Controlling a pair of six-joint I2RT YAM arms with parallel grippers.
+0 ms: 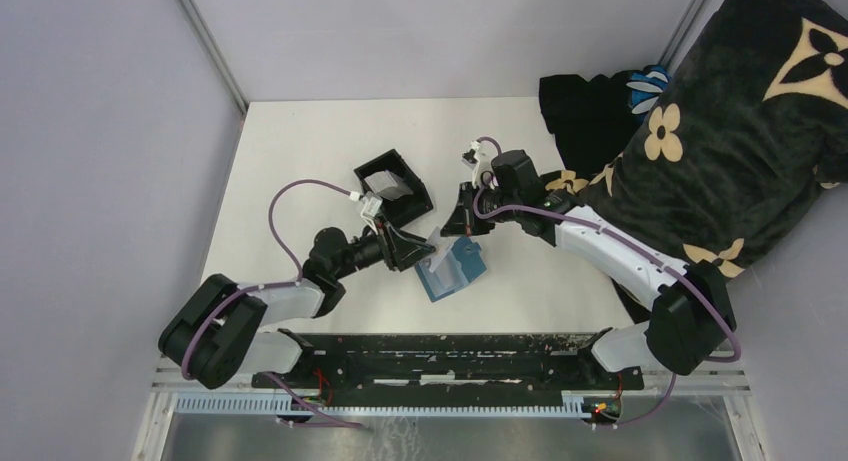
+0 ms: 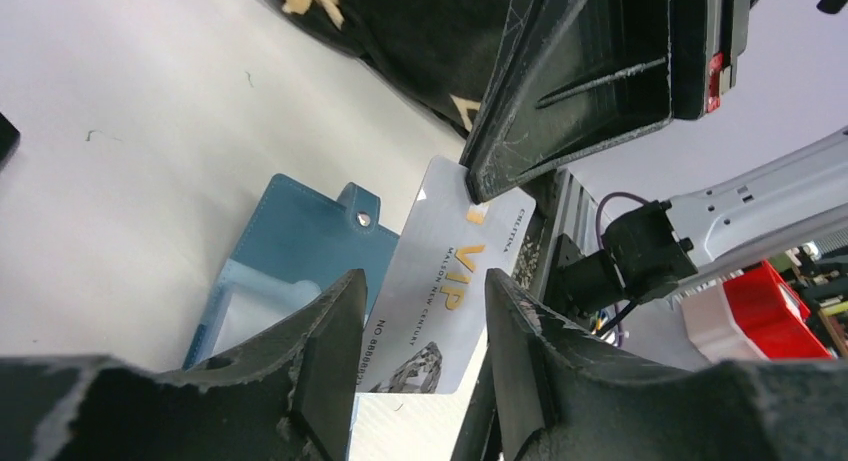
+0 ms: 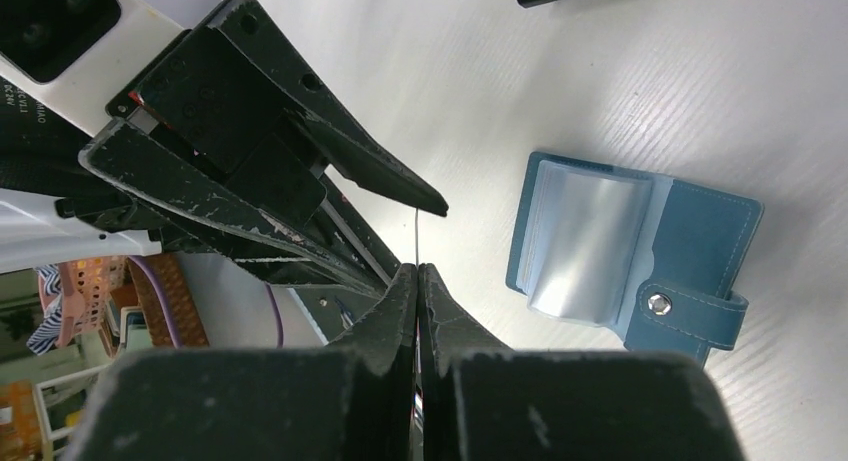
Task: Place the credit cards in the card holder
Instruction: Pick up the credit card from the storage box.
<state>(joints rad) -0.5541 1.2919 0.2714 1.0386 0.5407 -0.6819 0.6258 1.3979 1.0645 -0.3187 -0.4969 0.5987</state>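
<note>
My right gripper (image 1: pixel 458 224) is shut on the top edge of a pale grey credit card (image 1: pixel 433 244) printed "VIP" (image 2: pixel 450 281) and holds it upright above the table. In the right wrist view the card (image 3: pixel 417 231) shows edge-on between the closed right gripper (image 3: pixel 417 273). My left gripper (image 1: pixel 412 249) is open, its jaws either side of the card's lower part without touching it (image 2: pixel 420 316). The teal-blue card holder (image 1: pixel 452 269) lies open on the table just below the card, with clear sleeves and a snap tab (image 3: pixel 650 303); it also shows in the left wrist view (image 2: pixel 290 236).
A black open-topped box (image 1: pixel 395 186) holding more pale cards stands just behind the left gripper. A black blanket with tan flower marks (image 1: pixel 720 131) covers the table's right side. The black rail of the arm bases (image 1: pixel 440 356) runs along the near edge.
</note>
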